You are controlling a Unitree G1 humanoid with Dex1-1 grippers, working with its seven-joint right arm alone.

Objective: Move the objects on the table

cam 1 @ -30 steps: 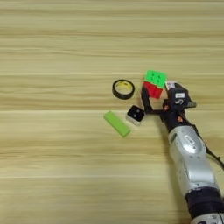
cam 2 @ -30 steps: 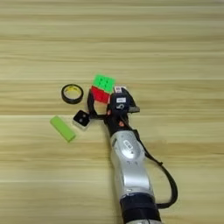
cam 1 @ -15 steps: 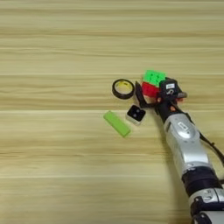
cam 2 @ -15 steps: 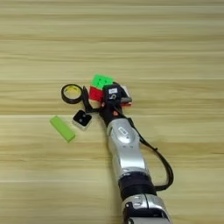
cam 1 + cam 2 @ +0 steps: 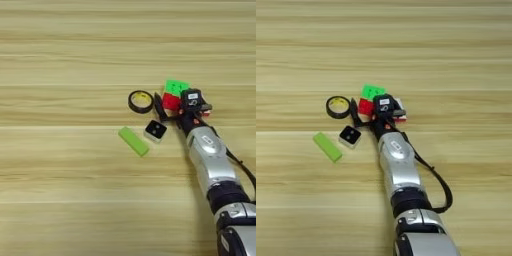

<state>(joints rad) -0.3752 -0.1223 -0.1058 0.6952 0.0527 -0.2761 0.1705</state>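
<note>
Gripper (image 5: 367, 111) at the puzzle cube (image 5: 369, 98), fingers spread wide: one black finger (image 5: 354, 114) down the cube's left side, between cube and tape ring (image 5: 338, 107); the other hidden behind the wrist housing, on the cube's right. Whether the fingers press the cube or merely flank it: cannot tell. Silver forearm (image 5: 397, 167) rising from the bottom edge, slanting up and slightly left to the cube, a black cable looping off its right side.

Right eye view alone: a red-and-white card (image 5: 398, 111) peeping from behind the wrist, just right of the cube; also the lower forearm and its dark collar, almost whole. Left eye view: card mostly masked, only a red sliver beside the housing; arm pushed toward the right edge, more bare wood on the left.

Cube (image 5: 173, 94) with green face up and red face toward the camera, turned slightly askew to the plank lines. Green block (image 5: 133, 141) lying flat, long axis diagonal, running from upper left to lower right, well left of the arm. White cube (image 5: 155, 131) with black face up, rotated like a diamond, just right of the block, below the ring, near the left finger but apart from it.

Light wood-grain table (image 5: 60, 60), plank lines horizontal, filling both views; nothing of the room visible beyond.
</note>
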